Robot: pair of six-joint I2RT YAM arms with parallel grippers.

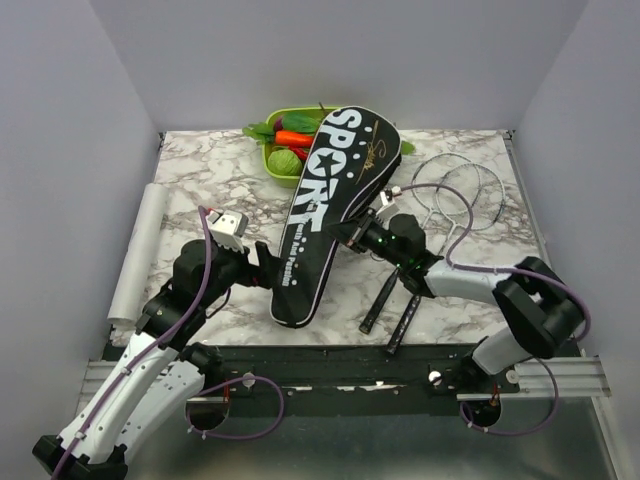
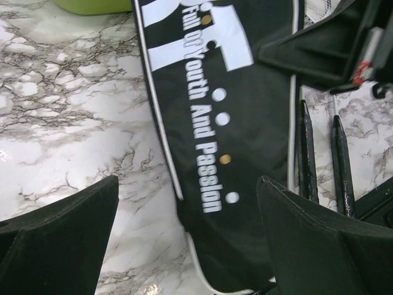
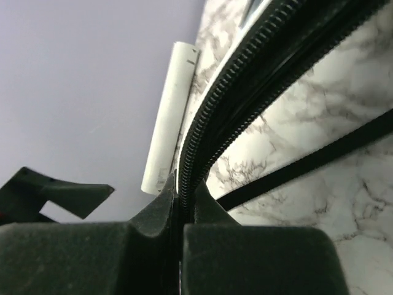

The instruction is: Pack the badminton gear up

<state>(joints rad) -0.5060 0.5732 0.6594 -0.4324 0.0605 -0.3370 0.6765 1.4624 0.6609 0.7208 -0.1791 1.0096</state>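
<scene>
1. Black "SPORT" bag (image 1: 335, 200) lies diagonally across the centre of the top view on the marble bench (image 1: 200, 170). Its wide end is at upper centre, overlapping the green tray (image 1: 280, 150). Its narrow end is at lower centre.
2. Right end effector (image 1: 347, 232) sits at the bag's right-hand edge, about mid-length. It is clamped tight on that edge.
3. Right wrist view: right end effector (image 3: 182, 203) has its fingers (image 3: 153, 215) pressed together. The bag's zipper (image 3: 245, 80) runs up and out from between them toward the upper right.
4. Left end effector (image 1: 262, 262) is spread wide with nothing in it, at the bag's left-hand edge near the narrow end.
5. Left wrist view: left end effector (image 2: 187, 184) has the bag (image 2: 233, 123) lying below and between its fingers (image 2: 61, 233). Cannot tell if they touch it.
6. Two rackets (image 1: 465, 195) lie outside the bag, heads overlapping at right of the top view. Their handles (image 1: 385, 300) run down-left, just beside the bag's narrow end and below the right end effector.
7. Left wrist view: handles (image 2: 307, 153) lie side by side at right, next to the bag's edge.
8. White roll (image 1: 140, 250) lies along the bench's left edge.
</scene>
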